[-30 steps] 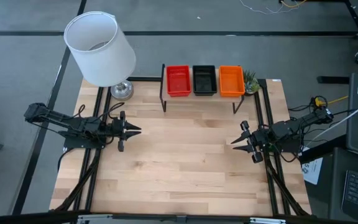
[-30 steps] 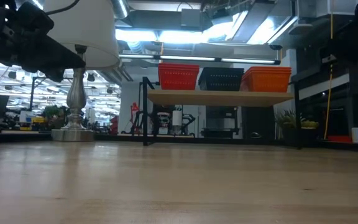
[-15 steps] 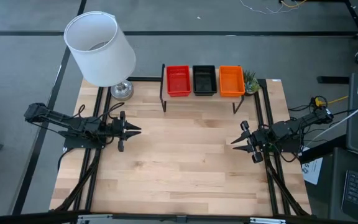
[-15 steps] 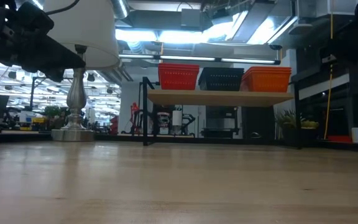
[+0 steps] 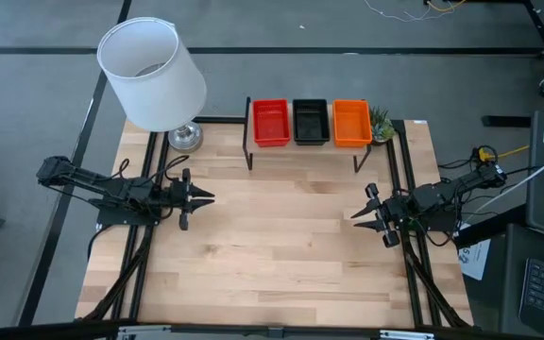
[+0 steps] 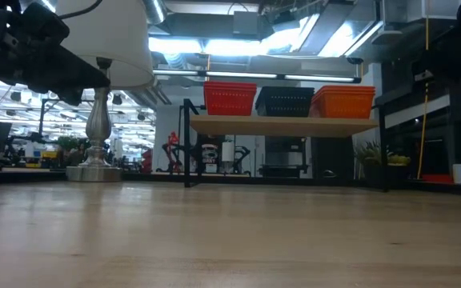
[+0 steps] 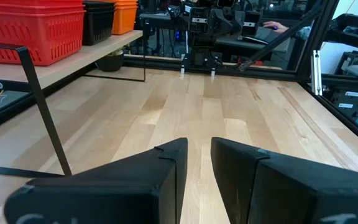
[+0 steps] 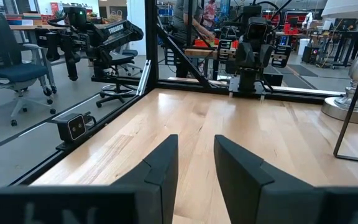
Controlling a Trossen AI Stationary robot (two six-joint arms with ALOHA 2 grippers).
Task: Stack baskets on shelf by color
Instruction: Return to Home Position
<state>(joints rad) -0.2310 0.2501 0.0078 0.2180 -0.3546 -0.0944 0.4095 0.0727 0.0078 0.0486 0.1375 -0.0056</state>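
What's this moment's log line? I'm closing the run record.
shelf: red baskets, black baskets, orange baskets | left pincer: table's left, open, empty | right pincer: table's right, open, empty

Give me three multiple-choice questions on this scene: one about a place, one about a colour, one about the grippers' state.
1. Where on the shelf do the black baskets stand? A left end; B middle; C right end.
2. What colour is the lamp shade? A white; B blue; C green.
3. What do the left gripper and right gripper hold? A a red basket; B an orange basket; C nothing.
Answers: 1 B, red baskets stand on one side, orange baskets on the other. 2 A, plainly white from above. 3 C, an empty gap shows between each pair of fingers.
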